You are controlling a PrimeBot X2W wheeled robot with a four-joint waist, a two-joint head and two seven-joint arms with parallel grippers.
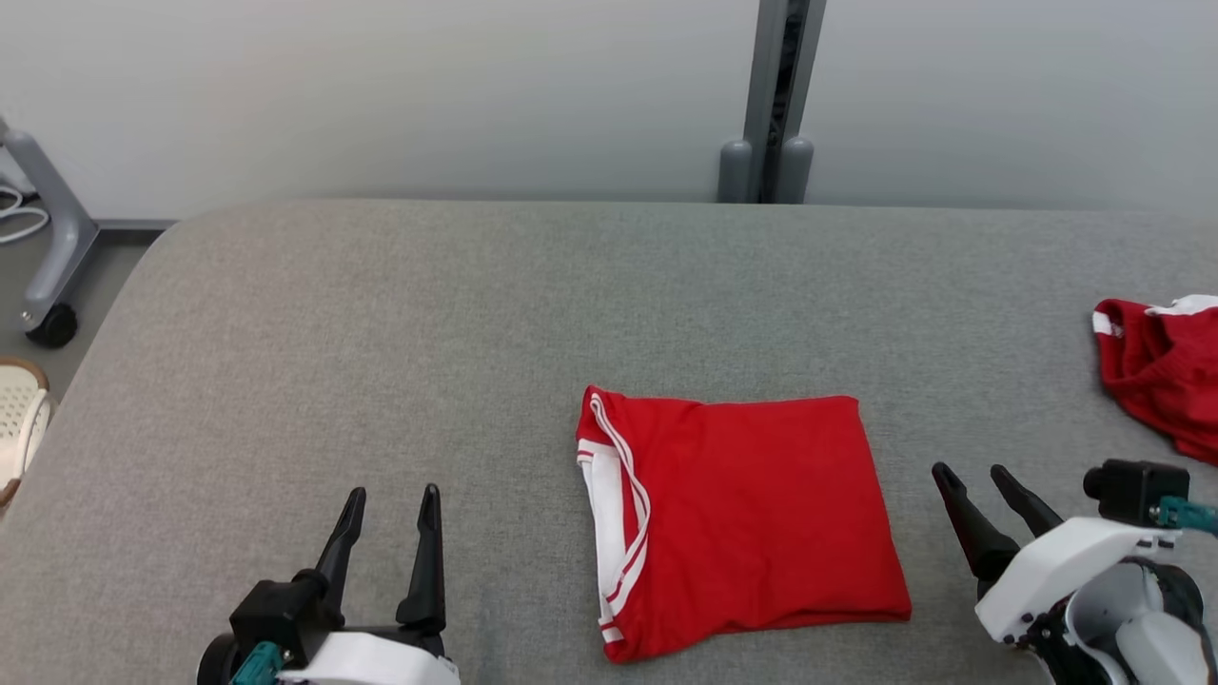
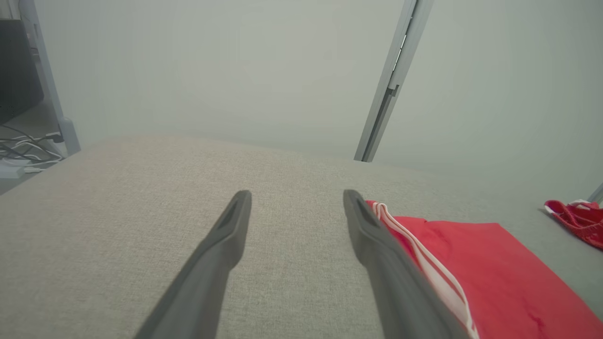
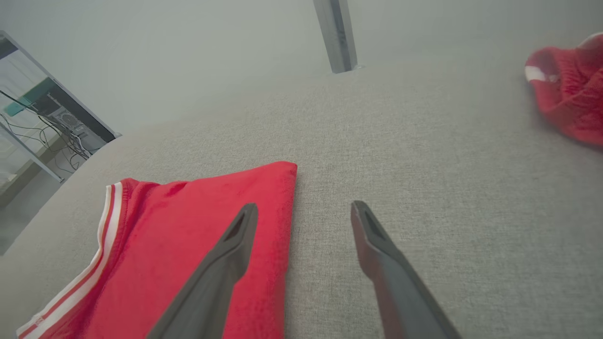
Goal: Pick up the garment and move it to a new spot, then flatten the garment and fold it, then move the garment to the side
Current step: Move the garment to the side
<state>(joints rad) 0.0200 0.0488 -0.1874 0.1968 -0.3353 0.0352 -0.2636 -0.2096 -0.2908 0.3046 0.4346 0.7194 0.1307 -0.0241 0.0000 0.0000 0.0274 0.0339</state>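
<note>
Garment lies just left of right end effector.

- You get soft, even light in the head view; the grey padded surface reads bright, with no glare.
- Shadows stay faint: you see only a thin dark rim under the folded red garment along its 6 o'clock edge.
- In your left wrist view the wall looks milky and washed out, and the left gripper has fingers that blur toward 6 o'clock.
- Wide-angle distortion there leans the metal post toward 1 o'clock.
- In your right wrist view the second red garment at 2 o'clock is soft and out of focus.
</note>
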